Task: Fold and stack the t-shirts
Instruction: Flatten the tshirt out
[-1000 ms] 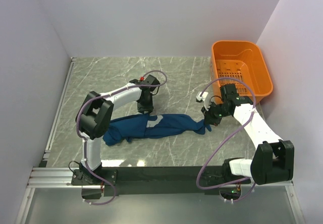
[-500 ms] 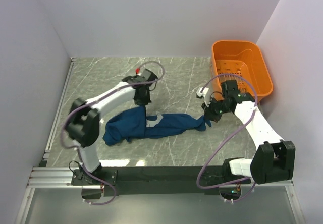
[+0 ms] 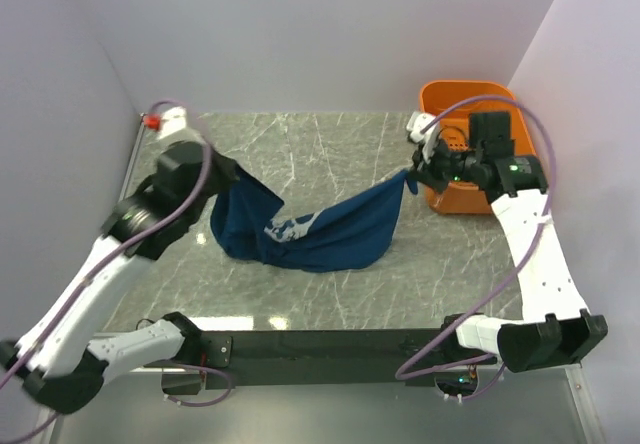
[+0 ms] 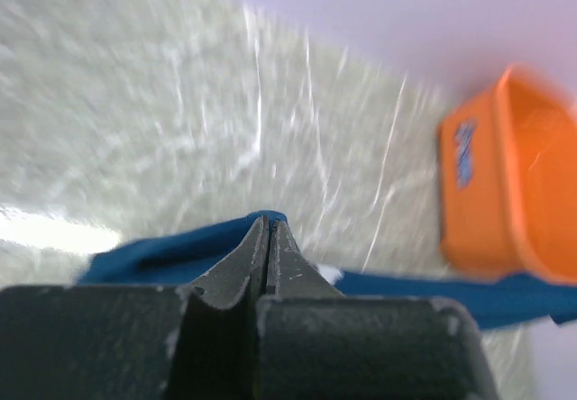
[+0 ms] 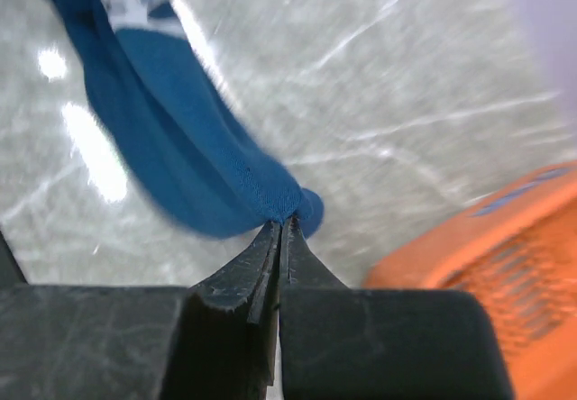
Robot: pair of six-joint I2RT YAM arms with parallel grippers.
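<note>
Navy-blue cotton t-shirt [image 3: 320,236] is seen stretched across the centre of the top view, hung between the two grippers and sagging in a shallow curve toward the marble-patterned table [image 3: 330,134]; whether its lowest fold touches the surface cannot be told. A pale print [image 3: 290,228] is shown on the cloth, left of its middle. The left end of the garment is pinched by the left gripper [image 3: 224,171], at the left of the frame; in the left wrist view the jaws are pressed together with a blue fold caught at their tips. The right end is pinched by the right gripper [image 3: 409,177], right of centre; in the right wrist view the jaws are closed on a bunched corner of blue fabric. An orange plastic basket [image 3: 465,88] is noted at the upper right of the table, just behind the right gripper and partly covered by the right arm [image 3: 535,254]. Both wrist views are blurred.
</note>
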